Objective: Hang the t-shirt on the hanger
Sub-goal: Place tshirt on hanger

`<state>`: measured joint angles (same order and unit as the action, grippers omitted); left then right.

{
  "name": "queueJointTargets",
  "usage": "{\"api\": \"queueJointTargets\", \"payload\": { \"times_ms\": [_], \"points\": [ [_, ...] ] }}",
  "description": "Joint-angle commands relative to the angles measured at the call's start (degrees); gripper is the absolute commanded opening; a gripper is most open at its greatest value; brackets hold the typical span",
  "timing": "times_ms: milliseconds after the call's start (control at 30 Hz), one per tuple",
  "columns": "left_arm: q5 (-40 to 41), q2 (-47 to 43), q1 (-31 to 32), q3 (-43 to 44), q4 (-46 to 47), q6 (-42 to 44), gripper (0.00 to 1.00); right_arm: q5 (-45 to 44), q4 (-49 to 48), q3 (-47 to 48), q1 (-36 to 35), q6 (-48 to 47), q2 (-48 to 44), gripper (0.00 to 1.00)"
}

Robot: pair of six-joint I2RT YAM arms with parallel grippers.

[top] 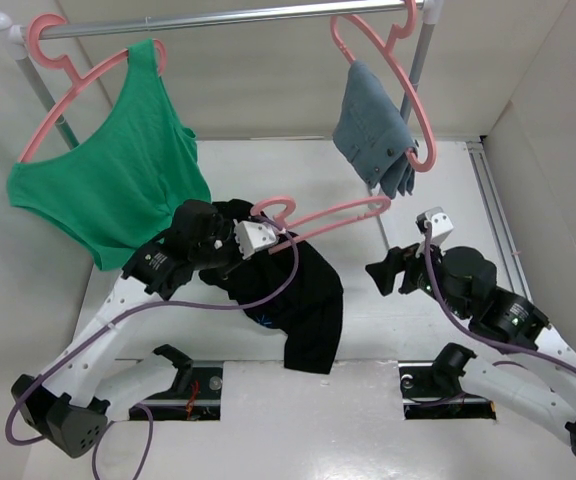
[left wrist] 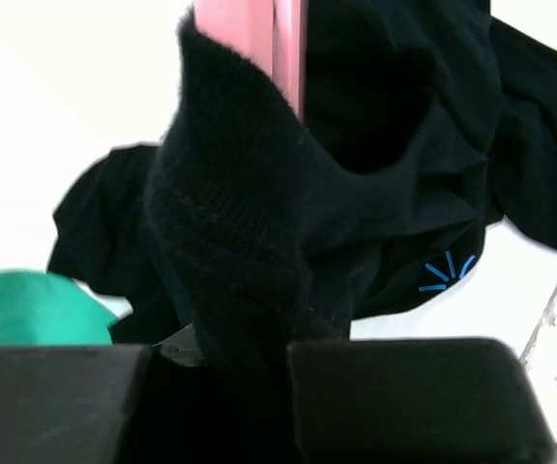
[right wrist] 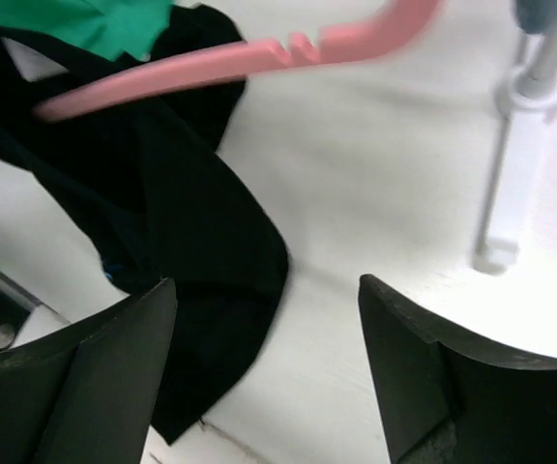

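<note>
Black ribbed-knit t-shirt (top: 313, 300) clenched in left gripper (top: 273, 236), over thin pink hanger (top: 338, 213); right gripper (right wrist: 267, 350) released.

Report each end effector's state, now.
Left end effector: closed on the t-shirt where it wraps the hanger.
Right end effector: open, holding nothing.

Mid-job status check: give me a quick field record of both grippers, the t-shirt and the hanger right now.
left gripper: shut on neck cloth of the t-shirt, against the hanger
right gripper: open, empty, right of the t-shirt
t-shirt: neck around hanger, rest lying on table
hanger: tilted, off the rail, one notched shoulder bare
rail: green tank top and blue-grey garment hanging
</note>
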<state>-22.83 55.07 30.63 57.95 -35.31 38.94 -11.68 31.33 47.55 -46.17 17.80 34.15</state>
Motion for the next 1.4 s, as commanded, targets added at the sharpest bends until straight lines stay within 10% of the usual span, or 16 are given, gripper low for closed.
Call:
{"api": "queueJointTargets", "payload": {
  "times_ms": [0,233,433,733,1033,1100,1367],
  "points": [
    [2.43,-3.12,-0.66,-1.52,3.32,-4.75,0.00,-8.43,3.73,6.92,-0.85,-0.74,0.03,0.82],
    [7.97,-5.50,-1.19,-3.99,4.46,-10.54,0.00,-1.26,4.27,15.21,-0.85,-10.33,8.55,0.87],
    [5.87,-8.83,-1.72,-3.99,5.51,-13.63,0.00,16.06,-16.45,3.26,-3.30,-7.61,17.34,0.83],
    [4.72,-8.84,-1.72,-2.68,5.51,-15.82,0.00,15.55,-38.87,2.46,-8.23,-4.36,35.70,0.72],
    [2.09,-8.31,-1.72,-0.13,6.57,-19.24,0.00,5.54,-42.67,2.20,-8.76,-0.14,44.59,0.32],
    [2.09,-8.31,-1.72,-0.12,6.57,-19.86,0.00,5.53,-42.67,0.18,-8.14,1.43,43.82,0.00],
    [-4.40,-13.13,-2.24,-1.96,1.83,-7.05,0.00,0.70,-34.34,-15.73,4.67,7.42,17.47,0.00]
  ]
}}
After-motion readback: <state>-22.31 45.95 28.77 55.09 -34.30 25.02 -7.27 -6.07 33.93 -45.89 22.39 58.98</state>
